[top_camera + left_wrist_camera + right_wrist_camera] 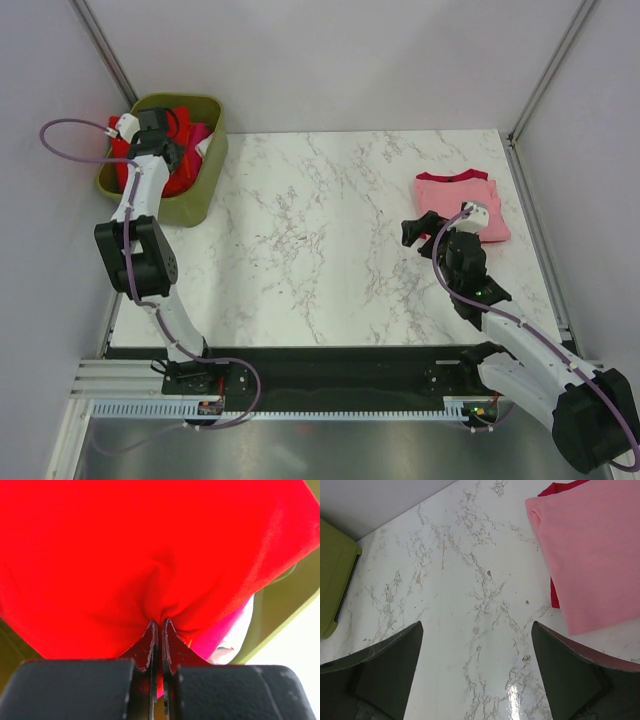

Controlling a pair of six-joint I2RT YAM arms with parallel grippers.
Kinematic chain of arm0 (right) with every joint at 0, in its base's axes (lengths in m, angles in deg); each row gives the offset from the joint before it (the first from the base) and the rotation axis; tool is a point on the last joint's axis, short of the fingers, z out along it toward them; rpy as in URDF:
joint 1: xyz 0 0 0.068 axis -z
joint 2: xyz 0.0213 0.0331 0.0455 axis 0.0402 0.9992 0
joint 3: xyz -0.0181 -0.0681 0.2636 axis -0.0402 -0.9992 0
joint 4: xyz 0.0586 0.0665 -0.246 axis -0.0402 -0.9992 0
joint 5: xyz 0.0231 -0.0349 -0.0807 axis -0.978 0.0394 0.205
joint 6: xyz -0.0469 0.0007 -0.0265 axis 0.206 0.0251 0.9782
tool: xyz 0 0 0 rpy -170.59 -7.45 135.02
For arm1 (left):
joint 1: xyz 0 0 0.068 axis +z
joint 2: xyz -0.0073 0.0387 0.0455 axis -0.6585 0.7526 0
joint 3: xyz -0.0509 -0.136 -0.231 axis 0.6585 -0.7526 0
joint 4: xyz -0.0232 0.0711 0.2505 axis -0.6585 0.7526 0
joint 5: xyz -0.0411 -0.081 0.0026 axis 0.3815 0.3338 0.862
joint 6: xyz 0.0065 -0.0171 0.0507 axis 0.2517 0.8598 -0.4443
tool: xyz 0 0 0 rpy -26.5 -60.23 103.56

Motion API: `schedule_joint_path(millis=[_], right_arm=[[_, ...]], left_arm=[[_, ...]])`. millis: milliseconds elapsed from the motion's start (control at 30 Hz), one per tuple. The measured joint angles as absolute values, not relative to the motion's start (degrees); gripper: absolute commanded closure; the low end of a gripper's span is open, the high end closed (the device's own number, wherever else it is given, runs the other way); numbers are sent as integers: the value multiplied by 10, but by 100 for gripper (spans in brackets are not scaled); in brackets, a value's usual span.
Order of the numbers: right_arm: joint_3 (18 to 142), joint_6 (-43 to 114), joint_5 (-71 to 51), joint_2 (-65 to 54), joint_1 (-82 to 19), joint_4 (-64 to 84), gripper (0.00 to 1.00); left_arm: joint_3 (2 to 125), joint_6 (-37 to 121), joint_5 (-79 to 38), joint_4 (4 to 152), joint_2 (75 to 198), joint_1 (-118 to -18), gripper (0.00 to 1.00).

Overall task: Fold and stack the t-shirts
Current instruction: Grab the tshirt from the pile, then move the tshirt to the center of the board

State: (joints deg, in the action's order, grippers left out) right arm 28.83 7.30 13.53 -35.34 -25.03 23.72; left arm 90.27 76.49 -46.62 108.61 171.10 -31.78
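The bright red t-shirt lies bunched in the olive-green tub at the table's back left. My left gripper reaches down into the tub and is shut on a pinched fold of this red cloth. Red cloth shows around the gripper from above. The light pink t-shirt with dark pink trim lies folded flat at the right. My right gripper hangs open over bare marble just left of the pink t-shirt, holding nothing.
More magenta and pale cloth lies under the red t-shirt in the tub. The tub's corner shows at the left of the right wrist view. The white marble table spreads between tub and pink t-shirt. Grey walls close in on both sides.
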Motion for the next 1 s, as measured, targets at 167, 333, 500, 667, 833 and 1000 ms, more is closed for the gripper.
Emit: schedule_joint_path(millis=[167,333,500,667,833,1000], right_arm=[[288,73,135,-353,-250,237,2],[288,73,135,-353,-250,237,2],[288,73,135,-353,-250,237,2],[288,73,135,-353,-250,237,3],[288,73,136,-355,-250,236,2],[288,73,137,-362,-250,236,2]], left_arm=[[903,765,-470,1095,1687,-317,98],[903,765,-486,1108,1591,-316,98],[924,766,-457,1096,1445,-330,98],[951,765,-437,1045,1352,-491,98],[951,798,-364,1001,1358,-618,98],[871,835,-328,982,1371,-621,94]])
